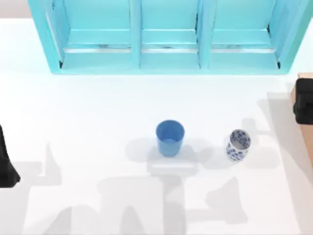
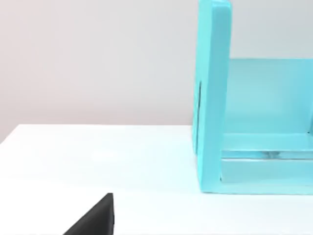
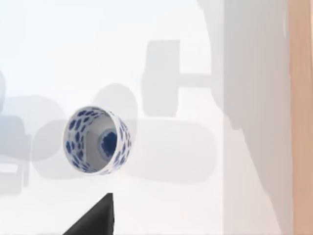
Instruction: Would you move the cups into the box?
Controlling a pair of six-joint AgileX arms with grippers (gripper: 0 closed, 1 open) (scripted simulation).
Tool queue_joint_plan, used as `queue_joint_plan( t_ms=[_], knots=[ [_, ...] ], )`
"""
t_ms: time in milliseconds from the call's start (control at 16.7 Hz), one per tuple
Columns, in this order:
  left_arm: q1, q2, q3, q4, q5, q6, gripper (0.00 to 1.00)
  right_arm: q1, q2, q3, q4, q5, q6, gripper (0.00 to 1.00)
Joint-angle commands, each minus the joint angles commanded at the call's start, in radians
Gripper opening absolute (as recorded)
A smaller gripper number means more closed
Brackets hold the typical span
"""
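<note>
The plain blue cup (image 1: 170,138) stands upright near the middle of the table. To its right stands the white cup with a blue pattern (image 1: 238,145), which the right wrist view looks down into (image 3: 97,140). A tan strip of the box (image 1: 305,75) shows at the table's right edge, and in the right wrist view its tan rim (image 3: 299,117) lies well apart from the patterned cup. My right arm (image 1: 304,100) hangs dark over the box strip, to the right of both cups. My left arm (image 1: 6,164) sits at the far left edge, away from everything.
A big turquoise shelf unit (image 1: 166,36) with three bays spans the back of the table; its end wall fills part of the left wrist view (image 2: 213,98). White tabletop stretches around and in front of the cups.
</note>
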Motion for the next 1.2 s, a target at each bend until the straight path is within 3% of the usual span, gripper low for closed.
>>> queue_joint_plan(
  t_ms=[300, 540, 1200],
  knots=[
    [0.000, 0.000, 0.000, 0.000, 0.000, 0.000, 1.00, 0.099, 0.448, 0.383, -0.281, -0.003, 0.101, 1.00],
    [0.000, 0.000, 0.000, 0.000, 0.000, 0.000, 1.00, 0.152, 0.668, 0.584, -0.424, -0.006, 0.153, 1.00],
    [0.000, 0.000, 0.000, 0.000, 0.000, 0.000, 1.00, 0.166, 0.742, 0.605, -0.428, -0.007, 0.167, 1.00]
  ],
)
